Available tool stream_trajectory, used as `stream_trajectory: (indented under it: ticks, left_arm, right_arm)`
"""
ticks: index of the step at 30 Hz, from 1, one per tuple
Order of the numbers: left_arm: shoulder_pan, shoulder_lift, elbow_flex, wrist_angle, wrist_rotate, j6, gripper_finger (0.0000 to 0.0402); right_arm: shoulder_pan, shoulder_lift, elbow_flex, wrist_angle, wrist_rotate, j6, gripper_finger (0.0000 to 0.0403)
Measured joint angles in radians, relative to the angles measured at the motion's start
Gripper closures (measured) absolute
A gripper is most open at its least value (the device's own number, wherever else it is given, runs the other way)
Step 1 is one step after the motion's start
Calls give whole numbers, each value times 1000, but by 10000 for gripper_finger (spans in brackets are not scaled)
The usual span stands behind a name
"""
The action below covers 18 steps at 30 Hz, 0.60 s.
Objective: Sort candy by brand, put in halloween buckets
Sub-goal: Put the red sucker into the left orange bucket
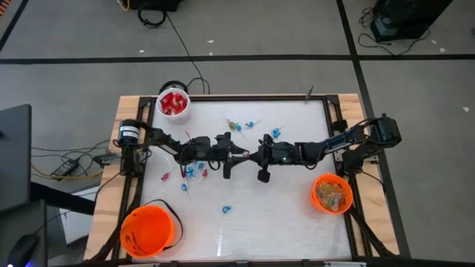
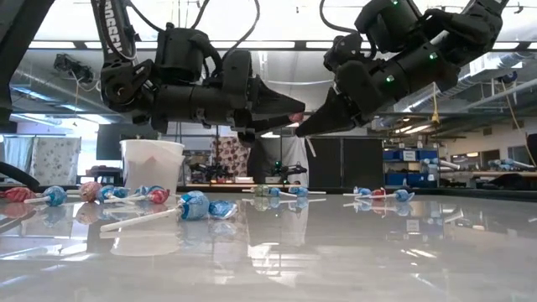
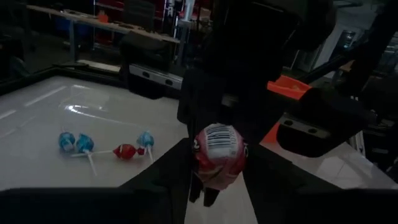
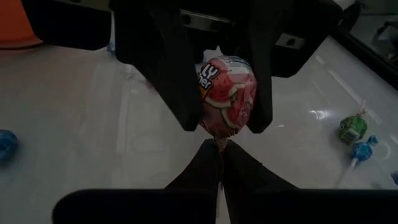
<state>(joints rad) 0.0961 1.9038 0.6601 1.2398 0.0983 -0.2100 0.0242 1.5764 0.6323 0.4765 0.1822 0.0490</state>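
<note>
A lollipop with a pink-and-red wrapped head [image 4: 227, 93] hangs in mid-air over the middle of the table. My two grippers meet there tip to tip. My left gripper [image 3: 219, 171] comes from the table's left, with a finger on each side of the head. My right gripper [image 4: 219, 155] comes from the right and is shut just under the head. Loose lollipops [image 1: 189, 172] lie on the table. Three buckets stand on the table: a white pail of red candy [image 1: 173, 102], an orange bucket [image 1: 148, 230] and an orange bucket holding candy [image 1: 331, 193]. My left gripper pinches the lollipop's wrapped head [image 3: 217, 152] between its two fingers [image 4: 177, 81]. The fingers lie level, coming from the table's left. The head is clear of the table. My right gripper is shut on the lollipop just below the head [image 4: 216, 138]. The fingers themselves cover the stick there. They slant slightly downward from the table's right.
Blue and red lollipops [image 3: 84, 144] lie scattered on the left and far parts of the table, and one [image 1: 226, 210] lies toward the near edge. A green one [image 4: 352, 129] lies off to the side. The white pail [image 2: 153, 164] stands at the far left.
</note>
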Motion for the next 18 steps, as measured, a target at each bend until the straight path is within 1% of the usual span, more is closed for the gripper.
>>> stream_trajectory:
  ticks: [3, 6, 9, 12, 14, 15, 18]
  left_arm:
    - [0, 0, 0, 4, 0, -1, 276]
    - [-1, 0, 0, 4, 6, -7, 285]
    - [0, -1, 0, 4, 45, -10, 285]
    - [1, -28, 0, -29, 64, -28, 281]
    - [6, -72, 0, -110, 67, -42, 280]
    - [7, -105, 0, -177, 71, -41, 280]
    - [3, -214, 0, -449, 93, -3, 279]
  right_arm:
    - [0, 0, 0, 1, -9, 4, 385]
    - [0, 0, 0, 6, -16, 11, 374]
    - [5, 0, 0, 7, -7, 11, 352]
    - [7, -12, 1, -16, 35, 50, 325]
    - [7, -38, 3, -70, 63, 100, 309]
    - [7, -53, 3, -112, 70, 124, 303]
    - [4, -106, 0, -281, 100, 173, 287]
